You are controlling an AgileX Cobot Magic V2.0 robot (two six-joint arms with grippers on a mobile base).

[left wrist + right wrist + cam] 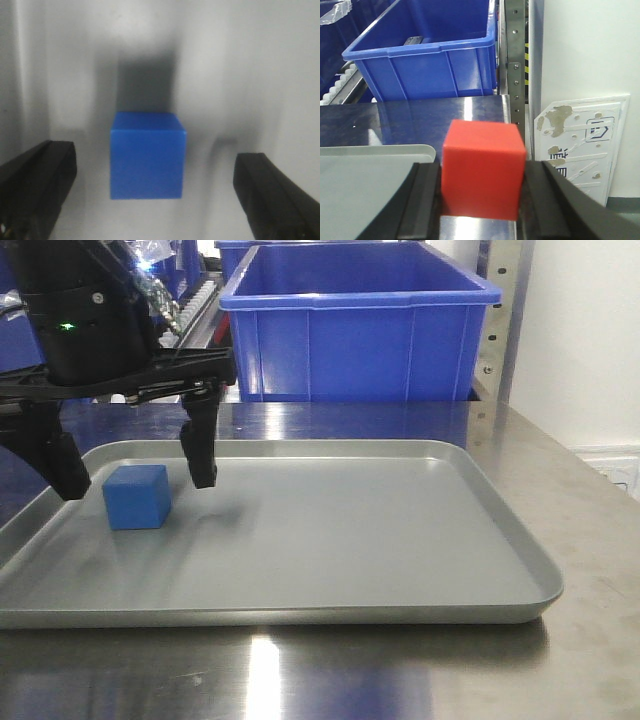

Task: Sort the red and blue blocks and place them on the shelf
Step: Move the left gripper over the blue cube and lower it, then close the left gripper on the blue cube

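Tray, blue block between parted left claw

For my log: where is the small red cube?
Right wrist view: the small red cube is gripped in the right hand, right of the grey metal tray.

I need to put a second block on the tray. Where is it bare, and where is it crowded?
The tray is bare from the blue block across to its right rim, and forward to its near rim. Crowded: back left, where the open left gripper straddles the block.
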